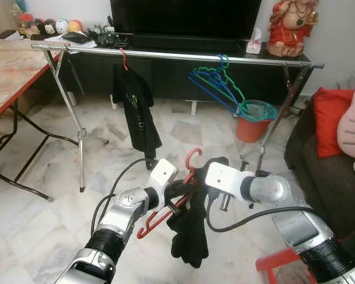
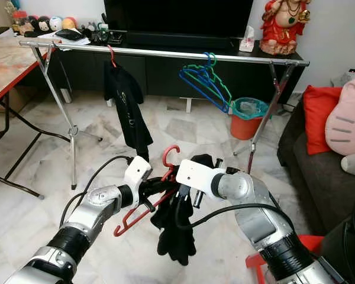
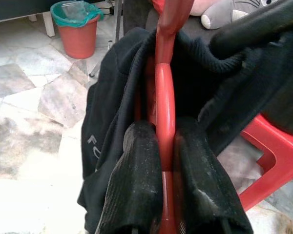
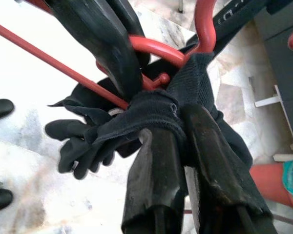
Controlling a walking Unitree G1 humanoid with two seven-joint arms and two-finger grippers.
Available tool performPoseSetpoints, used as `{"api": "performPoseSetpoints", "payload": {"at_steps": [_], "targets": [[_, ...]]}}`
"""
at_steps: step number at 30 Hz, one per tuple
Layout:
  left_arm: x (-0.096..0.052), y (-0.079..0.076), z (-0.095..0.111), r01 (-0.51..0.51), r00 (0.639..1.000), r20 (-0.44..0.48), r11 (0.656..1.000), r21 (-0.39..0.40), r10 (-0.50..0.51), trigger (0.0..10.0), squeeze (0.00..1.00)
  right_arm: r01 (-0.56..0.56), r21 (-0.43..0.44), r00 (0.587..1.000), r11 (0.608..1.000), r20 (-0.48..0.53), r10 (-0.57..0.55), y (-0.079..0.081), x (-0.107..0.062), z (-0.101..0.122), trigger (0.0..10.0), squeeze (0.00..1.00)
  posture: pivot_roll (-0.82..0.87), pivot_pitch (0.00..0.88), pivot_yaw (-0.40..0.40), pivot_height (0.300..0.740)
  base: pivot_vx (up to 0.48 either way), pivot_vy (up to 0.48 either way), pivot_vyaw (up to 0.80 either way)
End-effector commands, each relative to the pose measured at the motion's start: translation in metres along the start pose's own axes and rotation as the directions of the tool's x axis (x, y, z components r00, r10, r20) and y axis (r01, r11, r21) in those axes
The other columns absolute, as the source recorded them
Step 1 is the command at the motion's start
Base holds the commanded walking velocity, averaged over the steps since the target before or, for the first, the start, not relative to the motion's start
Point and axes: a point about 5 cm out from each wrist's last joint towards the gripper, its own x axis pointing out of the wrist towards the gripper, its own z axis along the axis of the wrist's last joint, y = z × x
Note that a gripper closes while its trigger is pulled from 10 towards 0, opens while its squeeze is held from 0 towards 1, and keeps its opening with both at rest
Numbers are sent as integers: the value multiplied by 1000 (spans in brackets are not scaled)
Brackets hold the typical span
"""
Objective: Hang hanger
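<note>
A red plastic hanger (image 1: 165, 210) with a black garment (image 1: 189, 236) draped on it hangs in front of me, low over the marble floor. My left gripper (image 1: 176, 198) is shut on the red hanger (image 3: 165, 146), its fingers (image 3: 136, 185) pinching the bar near the hook. My right gripper (image 1: 196, 188) is shut on the black garment (image 4: 151, 117) at its collar, right beside the hook (image 1: 193, 157). Beyond stands the silver clothes rail (image 1: 177, 56), well above and past both grippers.
On the rail hang a black shirt on a red hanger (image 1: 133, 103) and a bunch of blue and green empty hangers (image 1: 219, 83). An orange bin (image 1: 252, 121) stands behind the rail, a folding table (image 1: 6, 77) at left, a sofa with red cushion (image 1: 328, 118) at right, a red stool (image 1: 278, 263) near my right arm.
</note>
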Motion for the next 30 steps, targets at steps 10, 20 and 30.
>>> {"api": "performPoseSetpoints", "payload": {"at_steps": [10, 20, 30], "targets": [[2, 2, 12, 5, 998, 60, 1000, 15, -5, 10000, 0, -69, -30, 997, 997, 30, 70, 13, 0, 8, 10000, 0, -41, 0, -40, 740, 0, 0, 0], [1, 4, 16, 1, 996, 94, 1000, 13, -3, 10000, 0, -92, -59, 995, 994, -27, 91, 16, -2, -1, 10000, 1000, -43, 0, -41, 740, 0, 0, 0], [2, 4, 16, 1, 995, 100, 1000, 10, -2, 10000, 0, -91, -58, 996, 994, -28, 90, 16, -2, -1, 10000, 1000, -43, 0, -41, 740, 0, 0, 0]]}}
